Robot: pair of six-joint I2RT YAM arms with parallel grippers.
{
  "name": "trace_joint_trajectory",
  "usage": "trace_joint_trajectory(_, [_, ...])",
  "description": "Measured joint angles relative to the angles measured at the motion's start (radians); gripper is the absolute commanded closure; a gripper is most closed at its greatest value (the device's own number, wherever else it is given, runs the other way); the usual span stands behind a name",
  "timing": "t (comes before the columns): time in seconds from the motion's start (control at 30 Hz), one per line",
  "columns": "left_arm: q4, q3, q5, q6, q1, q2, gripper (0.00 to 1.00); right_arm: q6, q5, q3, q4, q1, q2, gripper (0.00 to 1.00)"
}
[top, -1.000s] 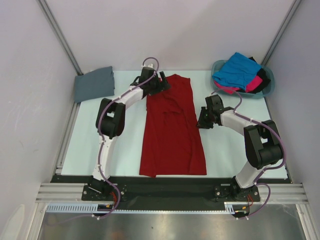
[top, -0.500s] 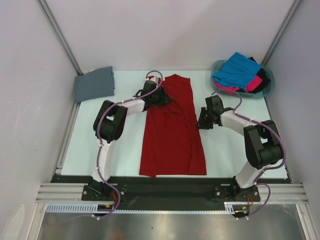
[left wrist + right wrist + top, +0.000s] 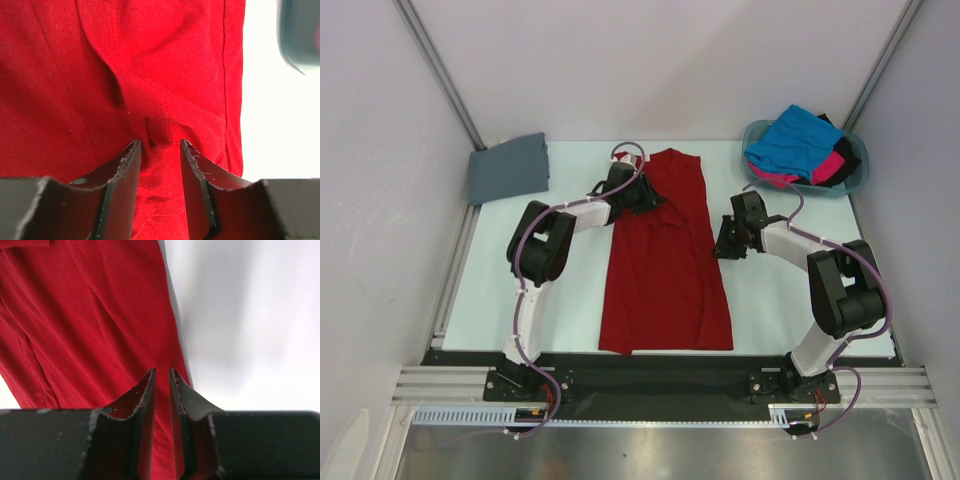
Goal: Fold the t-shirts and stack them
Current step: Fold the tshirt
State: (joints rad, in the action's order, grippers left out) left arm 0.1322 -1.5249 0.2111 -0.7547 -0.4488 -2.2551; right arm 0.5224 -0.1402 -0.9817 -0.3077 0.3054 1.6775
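Observation:
The deep red t-shirt (image 3: pixel 665 255) lies on the white table as a long strip folded lengthwise, and it fills the left wrist view (image 3: pixel 100 75). My left gripper (image 3: pixel 646 196) is low over its upper left part. Its jaws (image 3: pixel 160 147) are open astride a raised seam fold. My right gripper (image 3: pixel 720 246) is at the shirt's right edge, its jaws (image 3: pixel 162 375) nearly together on the red cloth (image 3: pixel 100 315). A folded slate grey t-shirt (image 3: pixel 508 168) lies at the back left. The blue (image 3: pixel 790 140), pink (image 3: pixel 830 166) and black (image 3: pixel 850 160) shirts are heaped in the basket.
The teal plastic basket (image 3: pixel 856 185) stands at the back right corner. The bare white table (image 3: pixel 780 300) shows on both sides of the red shirt. Metal frame rails run along the table's left side and near edge.
My left gripper moved from the shirt's collar end a little nearer and rightward onto the cloth, and is still moving. The right arm and the shirts have not moved.

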Motion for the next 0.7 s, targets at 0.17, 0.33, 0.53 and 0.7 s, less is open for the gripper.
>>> trace_joint_trajectory(0.17, [0.000,0.013,-0.002,0.003,0.000,0.042,0.59,0.000,-0.002,0.000,0.000,0.000,0.000,0.79])
trace_joint_trajectory(0.33, [0.017,0.009,-0.001,0.003,-0.002,0.082,0.59,0.000,-0.006,0.000,0.000,0.000,0.000,0.79])
trace_joint_trajectory(0.53, [0.006,0.001,0.001,0.001,-0.005,0.082,0.61,0.000,-0.007,0.002,0.000,0.000,0.000,0.79])
trace_joint_trajectory(0.7, [-0.006,0.001,0.001,-0.005,-0.008,0.080,0.62,0.000,-0.007,0.002,0.000,0.000,0.000,0.79])
